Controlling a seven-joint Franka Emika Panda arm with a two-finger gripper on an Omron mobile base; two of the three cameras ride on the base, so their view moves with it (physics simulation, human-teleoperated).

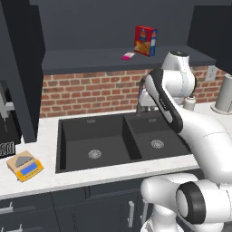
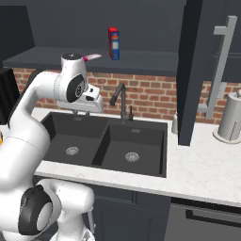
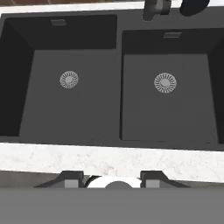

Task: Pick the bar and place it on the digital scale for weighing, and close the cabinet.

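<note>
The small pink and white bar (image 1: 128, 56) (image 2: 92, 57) lies flat on the bottom shelf of the cabinet (image 2: 195, 70), whose dark doors stand swung open, one at the left (image 1: 20, 68). The orange-yellow digital scale (image 1: 25, 166) sits on the white counter left of the sink. My gripper (image 3: 112, 177) (image 2: 86, 111) (image 1: 144, 108) hangs over the double sink, pointing down, well below the shelf and far right of the scale. Its fingers (image 3: 72, 177) stand apart with nothing between them, so it is open.
A red and blue box (image 1: 145, 41) (image 2: 113, 43) stands upright just right of the bar. The black double sink (image 3: 74, 127) and faucet (image 2: 121, 99) lie under the hand. A paper towel holder (image 2: 230, 117) stands at the right, beside the open door's long silver handle (image 2: 220, 61).
</note>
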